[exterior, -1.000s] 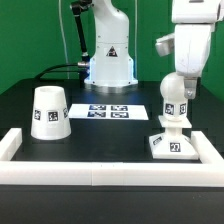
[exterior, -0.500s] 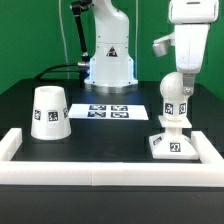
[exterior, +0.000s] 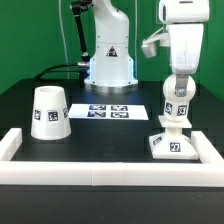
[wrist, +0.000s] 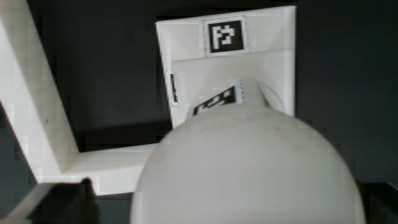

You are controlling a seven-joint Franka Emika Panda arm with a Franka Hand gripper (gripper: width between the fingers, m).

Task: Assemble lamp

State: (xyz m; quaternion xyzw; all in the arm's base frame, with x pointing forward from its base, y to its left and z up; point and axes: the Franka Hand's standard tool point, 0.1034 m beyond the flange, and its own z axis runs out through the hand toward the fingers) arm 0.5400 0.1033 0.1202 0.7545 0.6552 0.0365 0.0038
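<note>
Since the frame one second back, the arm's upper housing has moved toward the exterior view's left; bulb, base and shade lie where they did.

Exterior view: the gripper point(exterior: 179, 86) hangs straight down over the bulb point(exterior: 176, 103), its fingers at the round top. We cannot tell whether the pads press on the bulb or only flank it, as the hand's body hides the contact. The bulb stands upright, neck down, on the small square base point(exterior: 170, 144), near the exterior view's right end of the table point(exterior: 110, 140) and just inside the white rail point(exterior: 100, 172). The shade point(exterior: 48, 112) stands on its wide end, well apart toward the exterior view's left. The marker board point(exterior: 108, 111) lies flat between them, farther back.

Wrist view: the bulb's dome point(wrist: 240, 165) fills the foreground, blurred. Beyond it we see the base point(wrist: 267, 75) with one tag point(wrist: 226, 37) on its far face. A second tag point(wrist: 215, 98) shows near the neck. Two dark fingers show, one on each side of the dome. A rail corner point(wrist: 39, 110) runs alongside.
</note>
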